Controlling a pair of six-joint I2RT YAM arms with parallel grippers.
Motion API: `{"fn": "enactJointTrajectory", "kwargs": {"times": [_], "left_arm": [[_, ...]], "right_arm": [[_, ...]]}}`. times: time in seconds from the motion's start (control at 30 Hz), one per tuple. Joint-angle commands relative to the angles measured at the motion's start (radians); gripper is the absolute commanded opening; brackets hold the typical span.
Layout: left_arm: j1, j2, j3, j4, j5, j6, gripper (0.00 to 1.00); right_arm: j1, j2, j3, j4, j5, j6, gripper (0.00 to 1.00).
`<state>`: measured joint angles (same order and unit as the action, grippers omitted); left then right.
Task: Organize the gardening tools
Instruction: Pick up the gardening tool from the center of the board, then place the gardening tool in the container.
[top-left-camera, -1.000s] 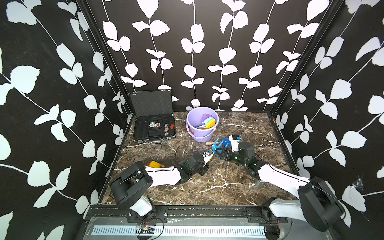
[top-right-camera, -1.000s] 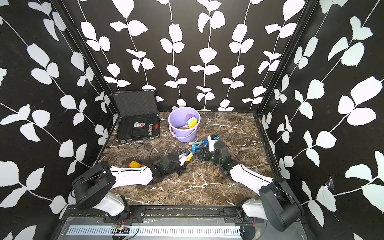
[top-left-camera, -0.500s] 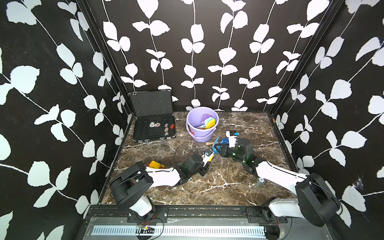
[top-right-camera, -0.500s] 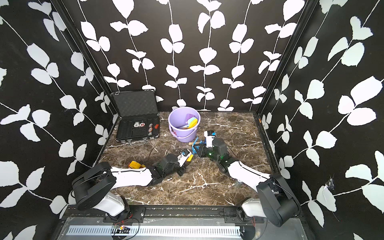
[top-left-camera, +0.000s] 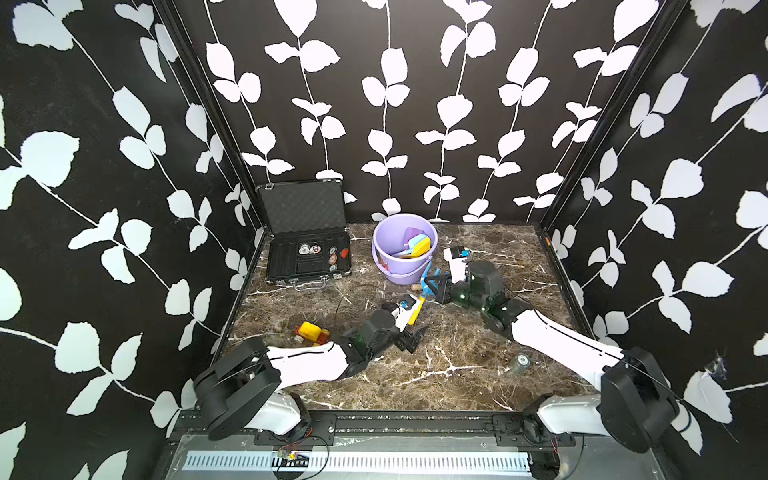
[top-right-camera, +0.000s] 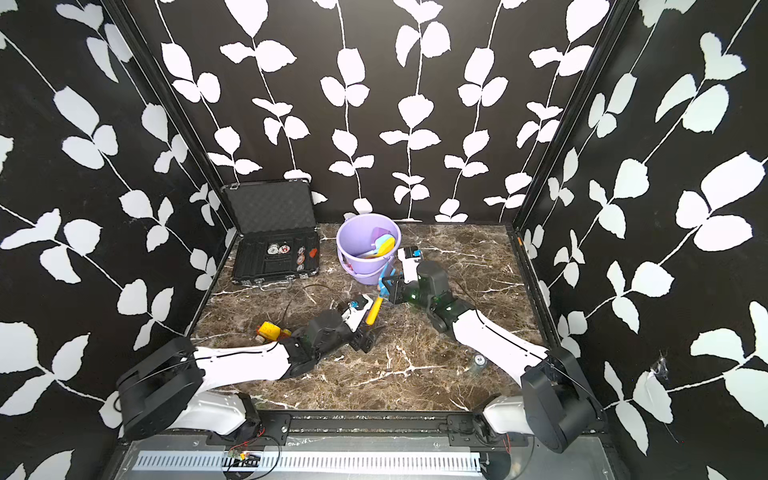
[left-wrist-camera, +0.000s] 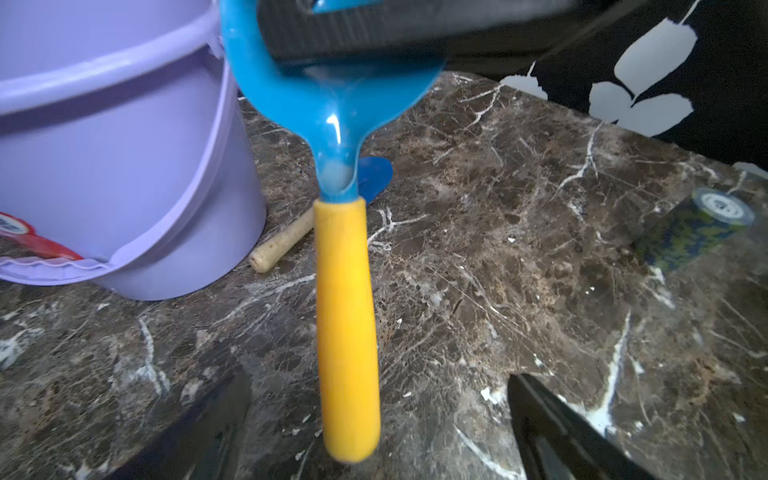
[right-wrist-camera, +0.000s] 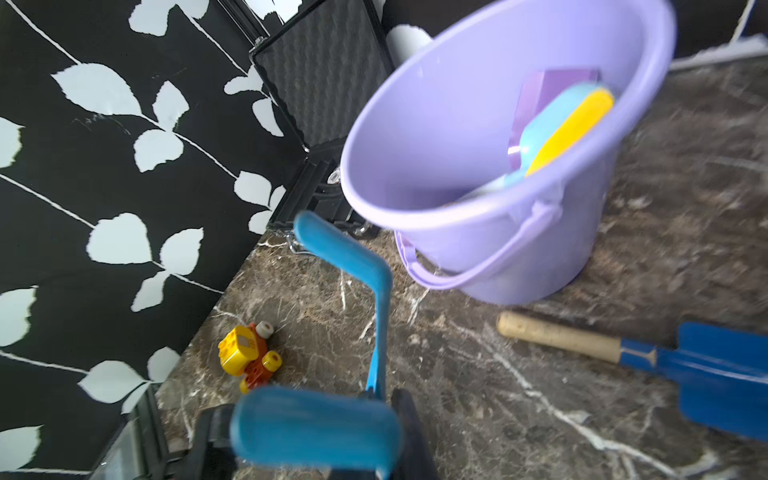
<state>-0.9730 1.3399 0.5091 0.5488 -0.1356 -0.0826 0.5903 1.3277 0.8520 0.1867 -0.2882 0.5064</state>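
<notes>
Diagonally, rake (top-left-camera: 417, 309) handle points at left gripper (top-left-camera: 409, 330).

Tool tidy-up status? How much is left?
Done: several tools sit in the lavender bucket; count unclear. In hand: right gripper shut on the blue rake by its head, beside the bucket; left gripper open, off its handle. Left: the rake, then the blue spade lying by the bucket.
</notes>
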Motion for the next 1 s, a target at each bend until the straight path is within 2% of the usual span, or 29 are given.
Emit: {"fn": "enactJointTrajectory", "kwargs": {"times": [0.0,0.27,0.47,0.77,0.97], "left_arm": [[-0.003,-0.08,-0.043,0.025,-0.069,-0.018,0.99],[-0.003,-0.225,-0.118,0.012,-0.217,-0.046,0.99],[-0.003,-0.288,-0.16,0.012,-0.295,-0.061,0.99],[-0.003,-0.307,-0.172,-0.007,-0.335,-0.074,0.99],[-0.003,-0.321,-0.179,-0.009,-0.348,-0.079,0.99]], "right_arm": [[0.019,-0.046,0.088,-0.121,0.105,-0.115,0.0],[0.043,-0.055,0.3,-0.274,0.236,-0.257,0.0],[0.049,0.001,0.443,-0.249,0.26,-0.334,0.0],[0.054,0.217,0.665,-0.121,0.287,-0.446,0.0],[0.054,0.418,0.832,-0.126,0.314,-0.48,0.0]]}}
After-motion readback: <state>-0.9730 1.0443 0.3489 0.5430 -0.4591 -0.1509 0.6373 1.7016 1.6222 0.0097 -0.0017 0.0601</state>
